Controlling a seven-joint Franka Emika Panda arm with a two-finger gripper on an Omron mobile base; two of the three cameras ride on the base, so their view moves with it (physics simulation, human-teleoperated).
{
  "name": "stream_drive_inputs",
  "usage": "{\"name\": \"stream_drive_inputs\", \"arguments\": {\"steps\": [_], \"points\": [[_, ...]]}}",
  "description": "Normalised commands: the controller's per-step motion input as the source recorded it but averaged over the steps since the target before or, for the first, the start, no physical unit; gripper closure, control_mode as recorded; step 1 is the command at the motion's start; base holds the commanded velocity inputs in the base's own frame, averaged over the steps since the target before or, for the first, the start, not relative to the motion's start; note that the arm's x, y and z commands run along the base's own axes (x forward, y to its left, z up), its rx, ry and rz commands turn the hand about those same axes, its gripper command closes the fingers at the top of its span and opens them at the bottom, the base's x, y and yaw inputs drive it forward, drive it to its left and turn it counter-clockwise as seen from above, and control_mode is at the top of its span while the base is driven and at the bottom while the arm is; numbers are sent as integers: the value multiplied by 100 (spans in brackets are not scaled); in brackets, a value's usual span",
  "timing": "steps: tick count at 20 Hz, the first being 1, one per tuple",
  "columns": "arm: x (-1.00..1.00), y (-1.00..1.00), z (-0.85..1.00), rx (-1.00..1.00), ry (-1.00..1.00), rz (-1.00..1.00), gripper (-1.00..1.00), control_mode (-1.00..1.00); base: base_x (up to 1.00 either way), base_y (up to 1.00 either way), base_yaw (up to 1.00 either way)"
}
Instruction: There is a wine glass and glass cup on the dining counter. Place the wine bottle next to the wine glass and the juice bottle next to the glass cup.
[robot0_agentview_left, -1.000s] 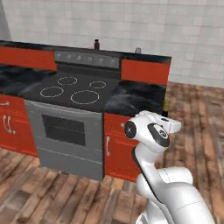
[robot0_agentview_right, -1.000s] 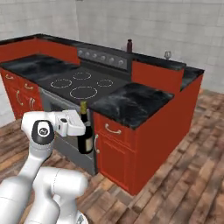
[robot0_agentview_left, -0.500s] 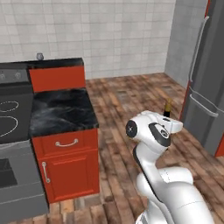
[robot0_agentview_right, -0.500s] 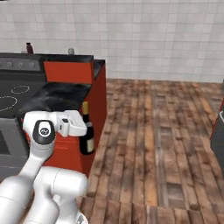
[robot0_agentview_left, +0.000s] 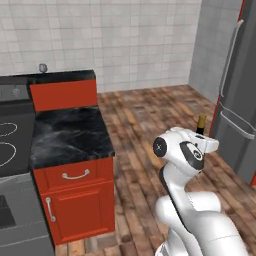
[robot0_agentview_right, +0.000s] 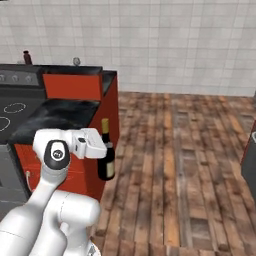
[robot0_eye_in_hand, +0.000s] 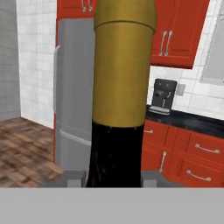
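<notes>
Step in hand: transport of the wine bottle (robot0_agentview_right: 105, 155). The claw (robot0_agentview_right: 101, 148) is clenched on its neck; the bottle hangs upright in the claw, clear of the floor. Well behind the claw, on the dining counter (robot0_agentview_right: 80, 70), stand the wine glass (robot0_agentview_right: 76, 61) and juice bottle (robot0_agentview_right: 27, 57). Next move, in my judgement: carry it beside that glass. Against the earlier frame, the base has turned; the stove has slid aside and a refrigerator (robot0_agentview_left: 240, 100) now faces the claw.

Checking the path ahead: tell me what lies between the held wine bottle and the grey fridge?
In the left base view, bare wood floor lies between the wine bottle and the fridge; nothing stands there.
</notes>
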Motion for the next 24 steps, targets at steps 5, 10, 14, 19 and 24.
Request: {"name": "stream_drive_inputs", "arguments": {"steps": [5, 10, 14, 19, 24], "points": [[0, 0, 0, 0, 0, 0, 100, 100, 77, -18, 0], [0, 0, 0, 0, 0, 0, 100, 100, 74, -30, 6], [0, 0, 0, 0, 0, 0, 100, 100, 69, -42, 22], [0, 0, 0, 0, 0, 0, 100, 100, 63, -46, 25], [0, 0, 0, 0, 0, 0, 100, 100, 58, -51, 18]]}}
